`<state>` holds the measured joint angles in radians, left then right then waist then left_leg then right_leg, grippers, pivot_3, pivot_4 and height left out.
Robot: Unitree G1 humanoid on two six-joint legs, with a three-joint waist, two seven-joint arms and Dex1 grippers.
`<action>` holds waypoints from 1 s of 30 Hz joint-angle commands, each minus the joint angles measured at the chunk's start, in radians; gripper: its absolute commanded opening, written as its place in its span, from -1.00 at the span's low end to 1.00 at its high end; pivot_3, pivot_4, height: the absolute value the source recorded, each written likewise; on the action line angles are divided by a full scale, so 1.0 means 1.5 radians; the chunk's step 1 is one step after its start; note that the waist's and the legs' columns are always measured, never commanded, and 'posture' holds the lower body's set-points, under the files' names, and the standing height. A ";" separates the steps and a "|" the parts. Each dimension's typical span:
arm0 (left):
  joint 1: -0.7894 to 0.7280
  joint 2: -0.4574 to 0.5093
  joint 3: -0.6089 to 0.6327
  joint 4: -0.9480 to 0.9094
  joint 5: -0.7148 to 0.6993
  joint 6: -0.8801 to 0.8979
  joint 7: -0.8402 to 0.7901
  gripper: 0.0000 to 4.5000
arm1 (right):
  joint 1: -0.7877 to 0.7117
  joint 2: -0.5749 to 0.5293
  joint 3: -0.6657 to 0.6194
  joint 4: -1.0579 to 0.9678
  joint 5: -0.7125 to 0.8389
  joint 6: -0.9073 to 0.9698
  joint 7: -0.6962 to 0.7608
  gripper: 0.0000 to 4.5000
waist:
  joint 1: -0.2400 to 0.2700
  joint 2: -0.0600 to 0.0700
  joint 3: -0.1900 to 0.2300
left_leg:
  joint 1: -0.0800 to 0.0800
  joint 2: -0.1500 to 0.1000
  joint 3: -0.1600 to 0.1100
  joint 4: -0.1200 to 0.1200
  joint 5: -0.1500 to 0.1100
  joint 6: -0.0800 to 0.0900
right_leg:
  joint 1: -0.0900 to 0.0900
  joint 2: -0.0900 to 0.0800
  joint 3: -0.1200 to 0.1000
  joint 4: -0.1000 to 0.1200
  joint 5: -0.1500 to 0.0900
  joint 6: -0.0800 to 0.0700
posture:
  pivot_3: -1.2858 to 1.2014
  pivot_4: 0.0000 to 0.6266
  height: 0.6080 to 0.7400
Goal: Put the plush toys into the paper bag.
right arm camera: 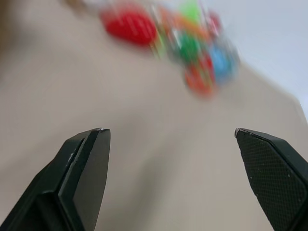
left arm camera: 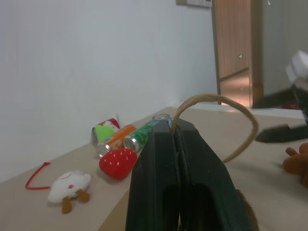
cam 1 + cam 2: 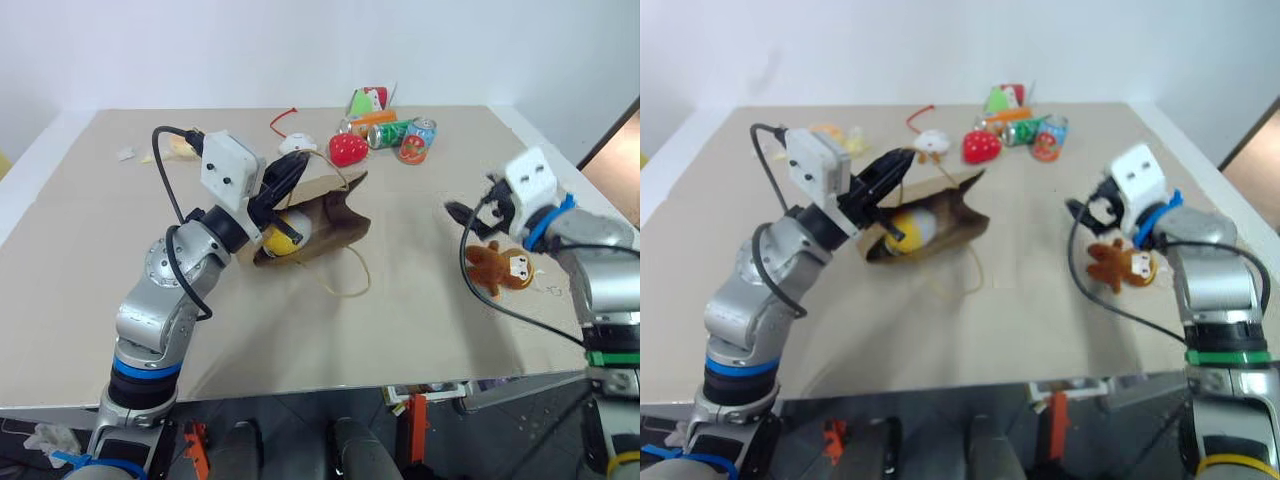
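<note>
The paper bag (image 3: pixel 335 205) lies on its side mid-table, mouth toward the table's near side. My left gripper (image 3: pixel 905 158) is shut on one of its loop handles (image 2: pixel 216 98) and holds the mouth's upper edge up. The yellow plush toy (image 3: pixel 283 238) sits inside the bag's mouth. The brown monkey plush toy (image 3: pixel 500 268) lies on the table at the right, just on the near side of my right gripper (image 3: pixel 468 200). That gripper is wide open and empty, its fingers (image 1: pixel 86 168) spread above bare tabletop.
At the table's far side lie a red strawberry toy (image 3: pixel 348 149), a white plush with a red cord (image 3: pixel 297 143), several cans (image 3: pixel 415 138) and a small carton (image 3: pixel 368 100). The bag's second handle (image 3: pixel 355 275) trails on the table. The table's right edge (image 3: pixel 560 150) is close to my right arm.
</note>
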<state>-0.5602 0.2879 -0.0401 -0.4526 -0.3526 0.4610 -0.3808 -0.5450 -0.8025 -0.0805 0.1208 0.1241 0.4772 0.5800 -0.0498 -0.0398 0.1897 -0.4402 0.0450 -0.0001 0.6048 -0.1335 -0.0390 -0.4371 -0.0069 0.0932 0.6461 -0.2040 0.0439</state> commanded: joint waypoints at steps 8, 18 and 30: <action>-0.008 0.002 0.001 -0.016 0.002 -0.014 -0.005 -1.00 | 0.089 0.016 -0.047 -0.071 0.017 0.214 -0.043 0.98 | -0.001 0.000 0.000 | 0.001 0.000 0.001 0.002 0.000 0.000 | 0.001 0.001 0.003 0.000 0.001 0.002 | 0.03 -0.52 0.99; -0.006 0.000 -0.001 -0.013 0.006 -0.017 -0.002 -1.00 | 0.098 0.009 -0.030 -0.066 0.011 0.230 -0.029 -0.94 | 0.000 0.000 0.000 | 0.001 -0.001 0.001 0.005 0.000 0.000 | 0.002 0.001 0.004 0.000 0.001 0.002 | 0.03 -0.52 0.99; -0.008 -0.008 0.002 -0.006 0.006 -0.020 0.003 -1.00 | -0.076 0.055 -0.016 -0.288 0.286 0.256 0.213 -0.97 | -0.015 0.001 0.000 | 0.000 0.001 0.000 0.006 0.000 0.001 | 0.002 0.003 0.004 0.000 0.002 0.003 | 0.03 -0.52 0.99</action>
<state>-0.5600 0.2811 -0.0437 -0.4467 -0.3511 0.4545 -0.3797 -0.6307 -0.7285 -0.1101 -0.2638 0.4851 0.8385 0.8637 -0.0723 -0.0390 0.1901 -0.4397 0.0461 -0.0002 0.6138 -0.1337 -0.0379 -0.4346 -0.0021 0.0986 0.6464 -0.2017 0.0487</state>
